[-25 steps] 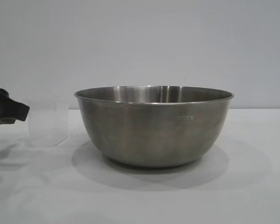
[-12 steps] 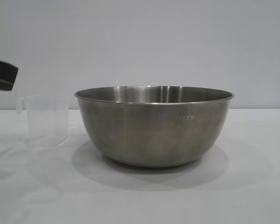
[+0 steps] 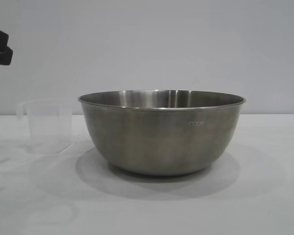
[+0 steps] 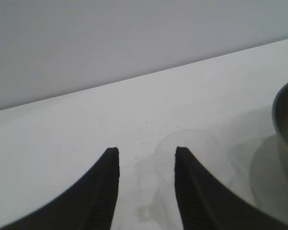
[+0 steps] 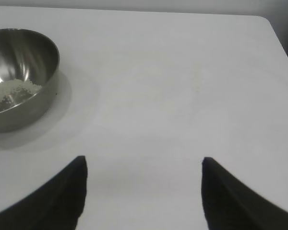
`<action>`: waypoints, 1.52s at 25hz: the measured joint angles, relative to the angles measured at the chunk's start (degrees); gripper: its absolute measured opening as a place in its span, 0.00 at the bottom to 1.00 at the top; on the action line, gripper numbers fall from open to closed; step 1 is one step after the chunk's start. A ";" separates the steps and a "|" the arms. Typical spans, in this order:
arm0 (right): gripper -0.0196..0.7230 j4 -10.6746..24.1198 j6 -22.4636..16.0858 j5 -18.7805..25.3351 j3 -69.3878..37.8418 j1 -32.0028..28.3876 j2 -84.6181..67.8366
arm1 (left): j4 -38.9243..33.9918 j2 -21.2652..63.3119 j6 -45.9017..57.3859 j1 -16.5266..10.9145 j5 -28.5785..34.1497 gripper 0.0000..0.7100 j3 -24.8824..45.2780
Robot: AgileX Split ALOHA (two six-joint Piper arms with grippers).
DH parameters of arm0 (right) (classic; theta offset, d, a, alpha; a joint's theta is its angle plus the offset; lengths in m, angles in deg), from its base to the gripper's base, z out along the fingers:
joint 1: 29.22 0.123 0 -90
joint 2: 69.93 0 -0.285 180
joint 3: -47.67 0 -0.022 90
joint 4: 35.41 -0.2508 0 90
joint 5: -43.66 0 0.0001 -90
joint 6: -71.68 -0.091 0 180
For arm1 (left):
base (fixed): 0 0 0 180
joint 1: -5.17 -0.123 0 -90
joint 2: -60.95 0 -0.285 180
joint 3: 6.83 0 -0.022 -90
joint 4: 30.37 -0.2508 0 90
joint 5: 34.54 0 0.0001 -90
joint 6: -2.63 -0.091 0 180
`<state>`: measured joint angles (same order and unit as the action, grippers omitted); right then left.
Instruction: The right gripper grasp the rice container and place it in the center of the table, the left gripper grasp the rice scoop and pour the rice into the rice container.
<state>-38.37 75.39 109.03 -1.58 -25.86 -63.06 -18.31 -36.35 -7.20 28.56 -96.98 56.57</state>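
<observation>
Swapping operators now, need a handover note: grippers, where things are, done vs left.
Left gripper: open, empty, raised above the rice scoop.
Right gripper: open, empty, parked away from the rice container.
Rice container: mid-table, with rice inside.
Rice scoop: upright on the table beside the container, apart from it; looks empty.
Done: container placed, rice poured, scoop set down.
Left: apparently only parking the left arm.

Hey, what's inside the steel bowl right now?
The rice container holds a small patch of pale rice on its bottom. The near wall hides part of the floor.
</observation>
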 joint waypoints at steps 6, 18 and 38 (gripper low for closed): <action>0.58 0.00 0.00 0.00 0.00 0.00 0.00 | -3.25 2.32 -1.45 0.00 11.31 0.33 -2.91; 0.58 0.00 0.00 0.00 0.00 0.00 0.00 | 0.55 13.50 -13.31 0.00 45.78 0.33 -15.57; 0.58 0.00 0.00 0.00 0.00 0.00 0.00 | 0.77 42.16 -14.24 0.00 79.42 0.72 -19.45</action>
<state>-38.37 75.39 109.03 -1.58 -25.86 -63.06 -17.53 5.81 -21.44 28.56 -17.55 37.12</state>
